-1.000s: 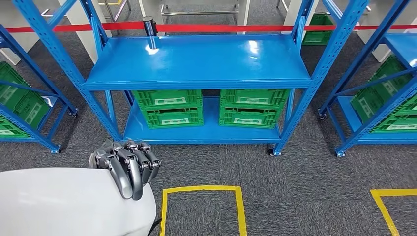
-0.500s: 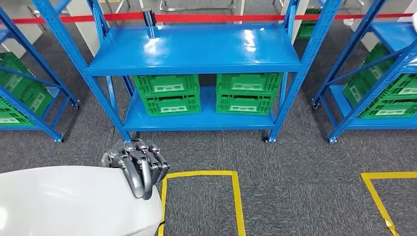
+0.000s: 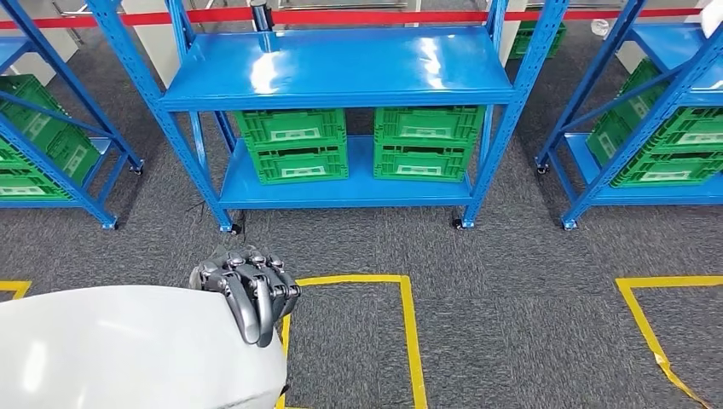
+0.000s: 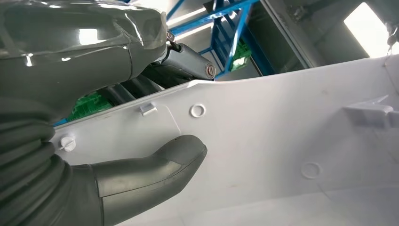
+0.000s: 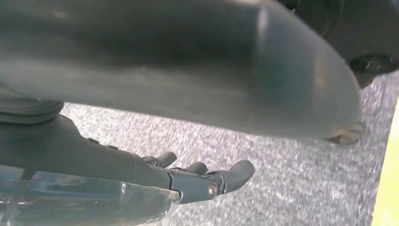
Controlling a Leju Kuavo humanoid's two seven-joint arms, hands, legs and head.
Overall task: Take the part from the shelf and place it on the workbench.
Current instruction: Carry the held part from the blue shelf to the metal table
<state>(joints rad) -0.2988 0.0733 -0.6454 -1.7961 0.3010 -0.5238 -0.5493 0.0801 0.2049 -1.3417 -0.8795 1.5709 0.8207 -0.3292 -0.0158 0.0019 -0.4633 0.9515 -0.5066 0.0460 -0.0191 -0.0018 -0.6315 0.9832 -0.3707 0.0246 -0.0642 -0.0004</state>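
The left hand (image 3: 247,290) gripped the large smooth white plastic part (image 3: 128,349) by its edge, fingers curled over it, thumb beneath. The right hand (image 5: 197,179) hung empty, fingers apart, over grey carpet (image 5: 282,174).

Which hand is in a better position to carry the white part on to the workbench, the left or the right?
The left. The left hand already grips the edge of the white part, thumb under it. The right hand hangs with fingers apart over the carpet, holding nothing.
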